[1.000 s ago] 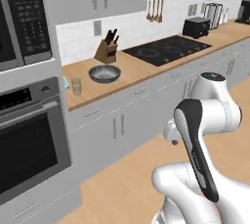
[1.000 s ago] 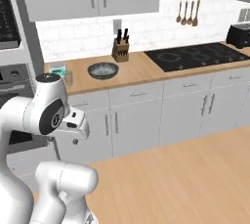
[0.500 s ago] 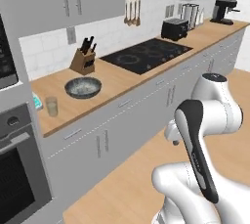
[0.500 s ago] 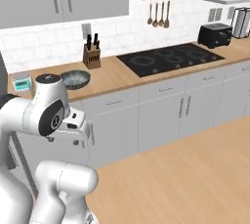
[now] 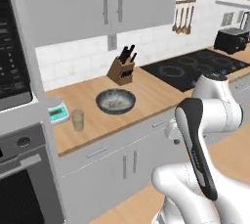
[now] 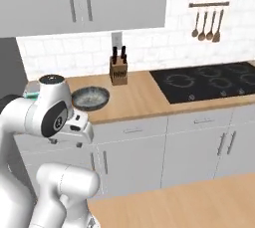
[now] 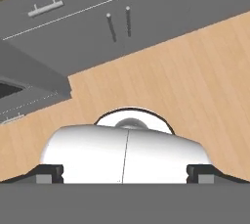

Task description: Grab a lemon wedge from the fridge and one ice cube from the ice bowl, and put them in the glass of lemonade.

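The ice bowl [image 5: 115, 101] [image 6: 90, 97] sits on the wooden counter, wide and shallow with a dark rim. Left of it in the left base view stands the glass of lemonade [image 5: 77, 120], near the counter's front edge. My arm is folded close to my body, well short of the counter. In the hand view my gripper [image 7: 124, 175] points down at the wood floor, and its two finger tips [image 7: 49, 174] stand far apart with nothing between them. The fridge and the lemon wedge are out of view.
A white and teal kitchen scale lies left of the glass. A knife block [image 5: 122, 67] stands behind the bowl, and a black cooktop [image 5: 195, 66] lies to the right. A built-in oven [image 5: 22, 179] is at far left. Grey cabinet doors [image 7: 117, 20] face the floor.
The whole picture has shifted and the counter looks nearer, so the base has driven. The arm keeps its folded pose and the gripper stays open.
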